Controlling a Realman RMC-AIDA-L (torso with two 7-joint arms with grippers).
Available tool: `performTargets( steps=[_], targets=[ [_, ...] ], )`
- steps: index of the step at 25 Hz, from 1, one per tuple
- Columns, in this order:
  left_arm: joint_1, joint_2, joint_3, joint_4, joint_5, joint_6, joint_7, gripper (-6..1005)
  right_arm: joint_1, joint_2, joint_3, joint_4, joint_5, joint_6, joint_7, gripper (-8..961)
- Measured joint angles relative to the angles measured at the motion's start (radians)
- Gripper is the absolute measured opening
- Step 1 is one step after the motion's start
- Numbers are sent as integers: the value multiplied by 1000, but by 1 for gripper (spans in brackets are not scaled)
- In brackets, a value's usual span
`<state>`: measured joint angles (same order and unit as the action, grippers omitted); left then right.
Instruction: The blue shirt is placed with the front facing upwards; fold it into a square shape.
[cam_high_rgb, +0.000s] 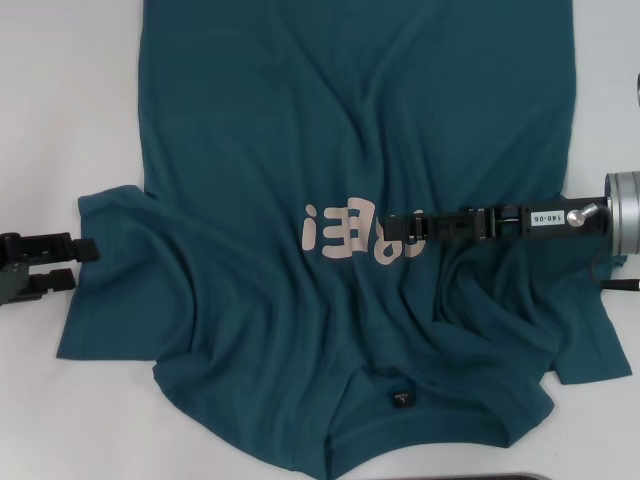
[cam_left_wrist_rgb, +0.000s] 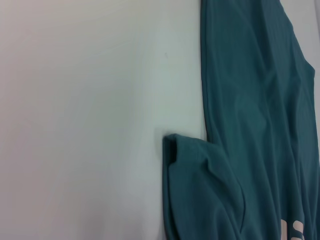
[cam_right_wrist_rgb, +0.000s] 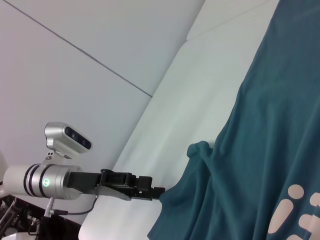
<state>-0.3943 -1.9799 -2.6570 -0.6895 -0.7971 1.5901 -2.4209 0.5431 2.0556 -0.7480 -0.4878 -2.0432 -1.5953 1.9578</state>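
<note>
Head view: left gripper (cam_high_rgb: 88, 262) open at blue shirt (cam_high_rgb: 260, 150) sleeve edge, right gripper (cam_high_rgb: 408, 228) grip unclear.

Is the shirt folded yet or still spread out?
Spread, unfolded. The shirt lies front up, lettering showing, both sleeves out. Right gripper is over the chest; left gripper at the sleeve edge.

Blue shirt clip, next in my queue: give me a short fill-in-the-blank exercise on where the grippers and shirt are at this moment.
1. The right gripper reaches over the blue shirt and covers part of the pale ____ on the chest.
2. The left gripper sits at the edge of the shirt's ____.
3. The small black neck tag lies on the side of the shirt ____ the robot.

Missing words: lettering; sleeve; nearest
</note>
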Motion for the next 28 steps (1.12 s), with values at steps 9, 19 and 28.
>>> performTargets(
  steps=[9, 19, 28],
  targets=[
    [-5, 0, 5, 7, 0, -5, -9, 686, 0, -2, 1, 0, 0, 0, 6, 867],
    [-5, 0, 6, 8, 0, -14, -13, 687, -4, -4, 9, 1, 2, 0, 7, 866],
    [-3, -1, 6, 8, 15, -21, -26, 686, -3, -5, 10, 4, 2, 0, 7, 866]
  ],
)
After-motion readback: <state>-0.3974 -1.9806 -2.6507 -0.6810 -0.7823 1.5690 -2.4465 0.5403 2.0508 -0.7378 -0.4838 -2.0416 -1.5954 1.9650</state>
